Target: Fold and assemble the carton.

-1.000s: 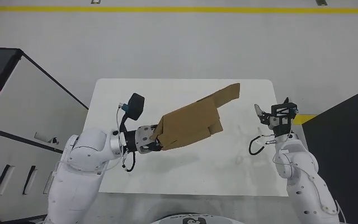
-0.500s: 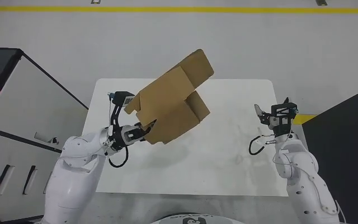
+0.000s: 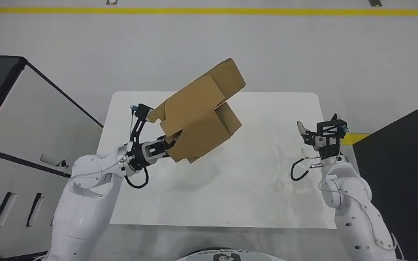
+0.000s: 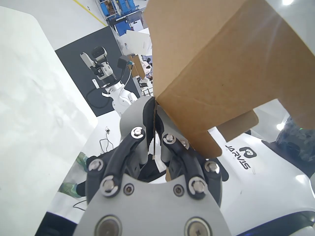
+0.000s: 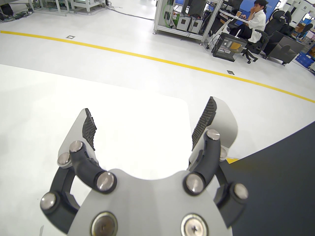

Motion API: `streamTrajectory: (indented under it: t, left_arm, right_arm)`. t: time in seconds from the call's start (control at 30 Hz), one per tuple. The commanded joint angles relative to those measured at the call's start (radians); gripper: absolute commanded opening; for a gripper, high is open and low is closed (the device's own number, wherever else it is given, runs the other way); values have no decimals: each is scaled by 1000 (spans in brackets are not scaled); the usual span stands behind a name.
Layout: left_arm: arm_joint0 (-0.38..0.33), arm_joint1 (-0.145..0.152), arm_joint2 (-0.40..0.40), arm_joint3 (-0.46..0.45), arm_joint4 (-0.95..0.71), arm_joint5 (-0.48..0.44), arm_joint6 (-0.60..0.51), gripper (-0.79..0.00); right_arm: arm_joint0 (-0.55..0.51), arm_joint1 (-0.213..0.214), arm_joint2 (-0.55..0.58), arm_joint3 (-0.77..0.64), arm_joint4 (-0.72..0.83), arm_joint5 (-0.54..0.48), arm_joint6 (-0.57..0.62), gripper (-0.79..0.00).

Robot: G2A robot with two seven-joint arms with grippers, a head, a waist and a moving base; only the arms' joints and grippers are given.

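A brown cardboard carton (image 3: 199, 117), partly unfolded with flaps sticking out, hangs tilted above the left half of the white table (image 3: 261, 196). My left gripper (image 3: 171, 145) is shut on the carton's lower edge; in the left wrist view the carton (image 4: 221, 69) rises from between the closed fingers (image 4: 150, 114). My right gripper (image 3: 312, 133) stands open near the table's right edge, holding nothing. Its two ribbed fingertips (image 5: 88, 126) are spread wide over the table corner (image 5: 147, 114) in the right wrist view. The right arm (image 4: 103, 74) also shows far off in the left wrist view.
A grey cabinet with black edges (image 3: 26, 104) stands beside the table on the left, and a dark floor area (image 3: 392, 156) lies to the right. A yellow floor line (image 3: 209, 10) runs behind the table.
The left gripper has turned and tipped the carton from lying low across the table's middle up and back toward the far left. The right arm has stayed still.
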Motion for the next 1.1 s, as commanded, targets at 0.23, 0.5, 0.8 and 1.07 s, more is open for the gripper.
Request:
streamTrajectory:
  t: [0.23, 0.5, 0.8, 1.07]
  left_arm:
    - [1, 0, 0, 0, 1, -2, 0, -785]
    - [1, 0, 0, 0, 1, -2, 0, -785]
    - [1, 0, 0, 0, 1, -2, 0, -785]
    - [1, 0, 0, 0, 1, -2, 0, -785]
  right_arm:
    - [0, 0, 0, 0, 0, 0, 0, 0]
    - [40, 13, 52, -23, 110, -245, 101, 0]
    - [235, 63, 164, 32, 492, -780, 524, 0]
    - [243, 64, 165, 38, 508, -791, 540, 0]
